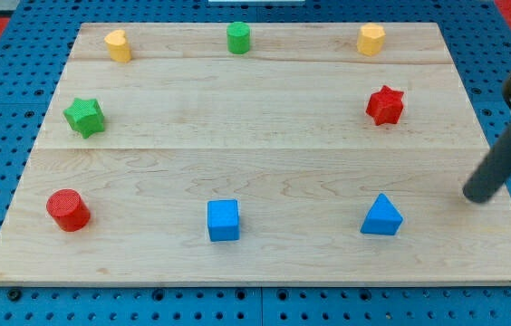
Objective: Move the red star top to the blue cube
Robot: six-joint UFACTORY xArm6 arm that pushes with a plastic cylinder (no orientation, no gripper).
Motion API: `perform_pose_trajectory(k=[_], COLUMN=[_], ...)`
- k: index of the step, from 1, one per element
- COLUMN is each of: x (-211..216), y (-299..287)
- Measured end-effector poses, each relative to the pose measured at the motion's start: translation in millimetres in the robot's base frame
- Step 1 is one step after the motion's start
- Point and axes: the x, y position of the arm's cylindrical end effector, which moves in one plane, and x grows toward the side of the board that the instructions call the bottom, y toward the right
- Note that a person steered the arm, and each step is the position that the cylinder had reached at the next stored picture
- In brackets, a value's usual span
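No claw here, just my tip (479,195) resting on the wooden counter (265,136) at the view's right edge, touching nothing. Red star (385,105) sits up-left of it; blue cube (223,220) well apart, bottom centre. Rod's top is cut off. Blue pegboard surrounds.
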Motion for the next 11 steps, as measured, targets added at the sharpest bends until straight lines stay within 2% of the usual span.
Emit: perform_pose_trajectory(k=[2,3,4,5,6,7,8,9,10,11], x=[-99.4,-134.3,-144.9,-132.1,-116.3,-86.9,-100.8,-67.9,-67.9,-61.8], y=[9.8,8.0,-37.8,-86.8,-162.7,-173.4,-120.1,-143.6,-235.9,-283.5])
